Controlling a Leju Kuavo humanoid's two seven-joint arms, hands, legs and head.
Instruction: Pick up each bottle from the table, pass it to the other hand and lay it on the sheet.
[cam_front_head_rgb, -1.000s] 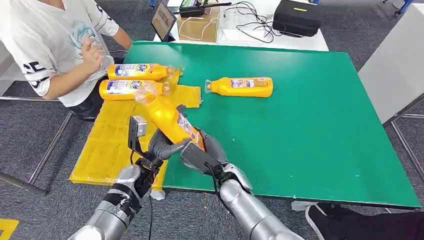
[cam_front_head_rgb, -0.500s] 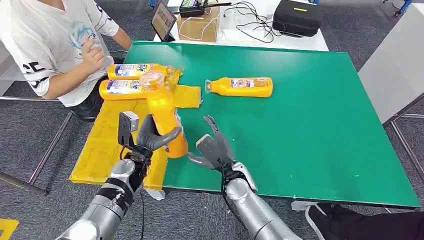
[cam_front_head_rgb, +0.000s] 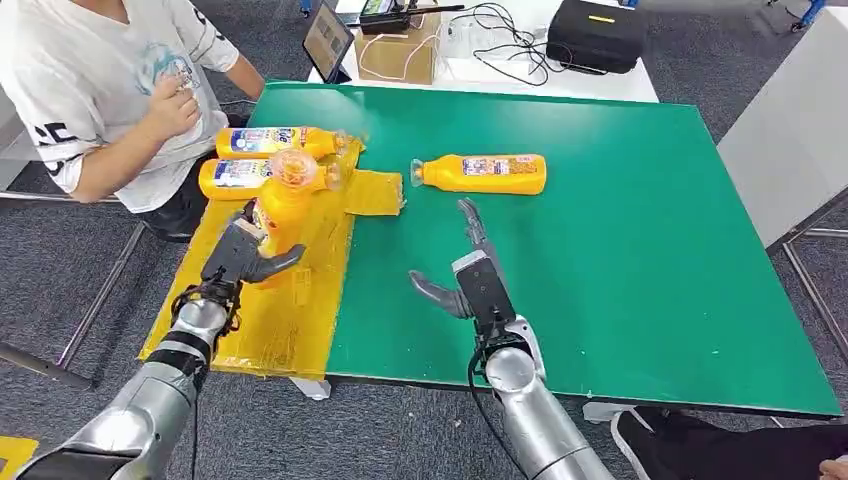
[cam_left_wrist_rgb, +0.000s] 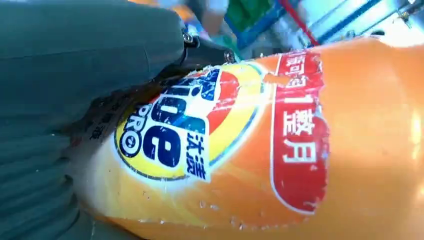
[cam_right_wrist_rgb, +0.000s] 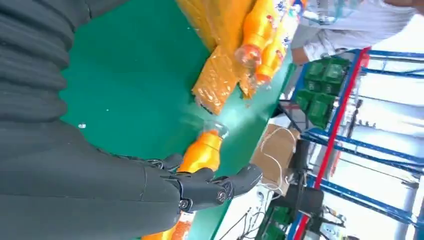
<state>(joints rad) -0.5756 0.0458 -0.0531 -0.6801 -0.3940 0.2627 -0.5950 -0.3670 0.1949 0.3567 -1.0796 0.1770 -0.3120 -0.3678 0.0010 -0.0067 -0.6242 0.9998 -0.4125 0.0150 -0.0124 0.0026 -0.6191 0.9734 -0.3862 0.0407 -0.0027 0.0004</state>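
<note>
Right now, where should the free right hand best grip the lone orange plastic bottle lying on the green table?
Probably mid-body, from above: the orange plastic bottle lies flat, cap pointing toward the yellow sheet, beyond the open right hand; its wide labelled middle is exposed.

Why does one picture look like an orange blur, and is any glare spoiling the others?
Left wrist view: the held bottle sits so close to the lens that it looks soft, with a bright sheen along its side. Right wrist view: the background beyond the table is washed out by strong light. Head view: evenly lit and sharp, with soft shadows under the right hand.
</note>
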